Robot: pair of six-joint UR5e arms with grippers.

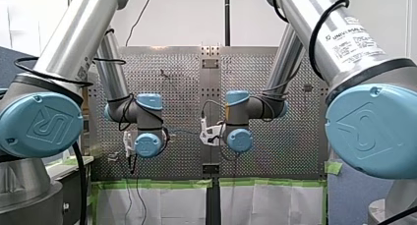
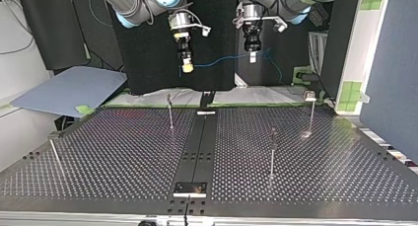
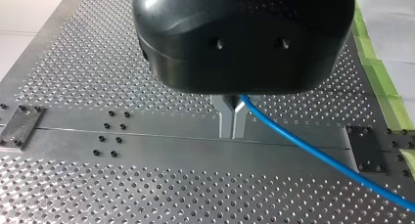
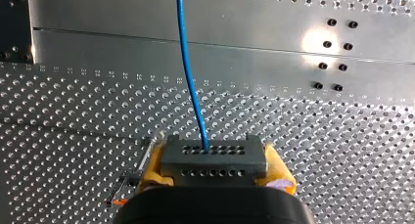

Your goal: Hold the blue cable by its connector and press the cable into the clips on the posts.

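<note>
Your right tool [image 4: 215, 171] has its yellow pads clamped on the grey hole-dotted connector [image 4: 214, 155], with the thin blue cable [image 4: 192, 87] running straight ahead from it. Your left tool [image 3: 232, 123] has its metal fingers together, pinching that cable. In the upper middle of the top view, the cable spans between both tools, above the perforated metal desk [image 2: 123, 152] and its thin metal posts [image 2: 170, 115].
</note>
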